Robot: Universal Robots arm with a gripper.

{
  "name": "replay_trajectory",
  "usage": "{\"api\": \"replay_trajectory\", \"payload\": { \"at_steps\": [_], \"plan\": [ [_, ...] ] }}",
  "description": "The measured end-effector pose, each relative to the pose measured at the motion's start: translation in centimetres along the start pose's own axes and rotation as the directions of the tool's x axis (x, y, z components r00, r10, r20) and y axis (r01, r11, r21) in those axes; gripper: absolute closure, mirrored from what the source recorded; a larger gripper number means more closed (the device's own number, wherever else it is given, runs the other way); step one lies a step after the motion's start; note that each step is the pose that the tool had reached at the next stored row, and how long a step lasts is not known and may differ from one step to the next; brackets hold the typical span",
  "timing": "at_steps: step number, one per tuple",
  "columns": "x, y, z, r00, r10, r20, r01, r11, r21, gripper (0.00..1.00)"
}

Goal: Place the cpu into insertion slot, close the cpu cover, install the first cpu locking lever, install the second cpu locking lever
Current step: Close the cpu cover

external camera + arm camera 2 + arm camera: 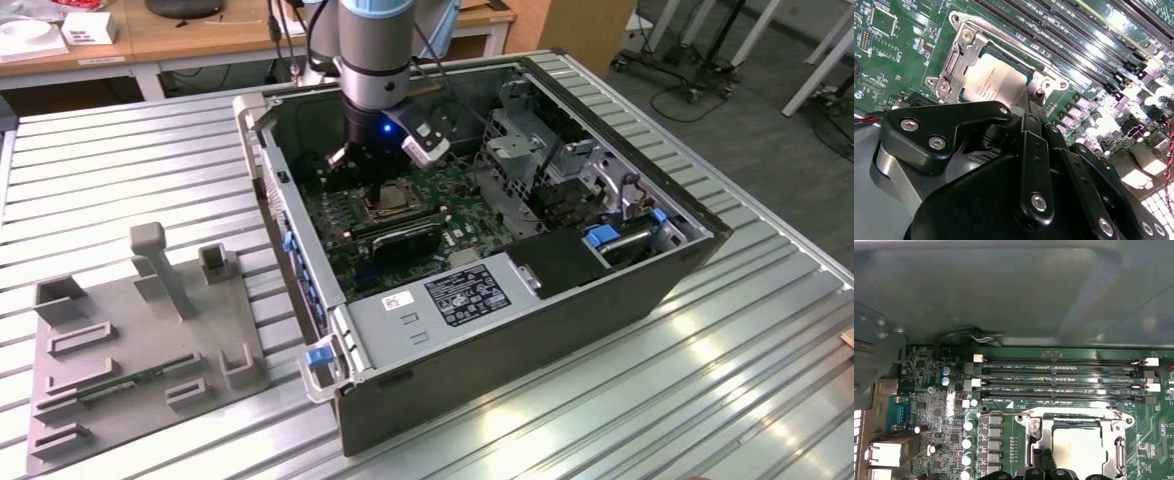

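cpu [995, 84] lying flat in the insertion slot [391, 200] on the green board [899, 55], cpu cover [955, 59] lowered around its face, gripper [1035, 97] poised at the cover's edge just beside the cpu, closed up tight with nothing held, all inside the open computer case [641, 290]

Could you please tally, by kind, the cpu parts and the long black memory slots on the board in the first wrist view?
cpu: 1
cpu cover: 1
memory slots: 4
Total: 6
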State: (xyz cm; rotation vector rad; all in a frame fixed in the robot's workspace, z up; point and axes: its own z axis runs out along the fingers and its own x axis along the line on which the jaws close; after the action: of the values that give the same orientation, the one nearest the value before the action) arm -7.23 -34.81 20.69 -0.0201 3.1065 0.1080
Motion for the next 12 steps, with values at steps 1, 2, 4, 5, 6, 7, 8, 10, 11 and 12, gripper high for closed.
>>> {"api": "replay_trajectory", "payload": {
  "at_steps": [1,2,4,5,6,7,8,10,11,12],
  "plan": [
    [0.01,-0.01,0.05,1.0,0.0,0.0007,0.0,1.0,-0.0011,0.9],
    [0.01,0.0,0.06,1.0,0.0,0.0008,0.0,1.0,-0.0013,0.9],
    [0.01,0.0,0.07,1.0,0.0,0.0008,0.0,1.0,-0.0013,0.9],
    [0.02,0.0,0.14,1.0,0.0,0.0011,0.0,1.0,-0.0019,0.9],
    [0.02,-0.01,0.22,1.0,0.0,0.0011,0.0,1.0,-0.0018,0.9],
    [0.03,-0.02,0.3,1.0,0.0,0.0009,0.0,1.0,-0.0015,0.9],
    [0.04,-0.02,0.39,1.0,0.0,0.0009,0.0,1.0,-0.0015,0.9],
    [0.05,-0.03,0.48,1.0,0.0,0.0008,0.0,1.0,-0.0014,0.9],
    [0.05,-0.03,0.48,1.0,0.0,0.0007,0.0,1.0,-0.0013,0.9],
    [0.05,-0.03,0.48,1.0,0.0,0.0007,0.0,1.0,-0.0013,0.9]
  ]
}}
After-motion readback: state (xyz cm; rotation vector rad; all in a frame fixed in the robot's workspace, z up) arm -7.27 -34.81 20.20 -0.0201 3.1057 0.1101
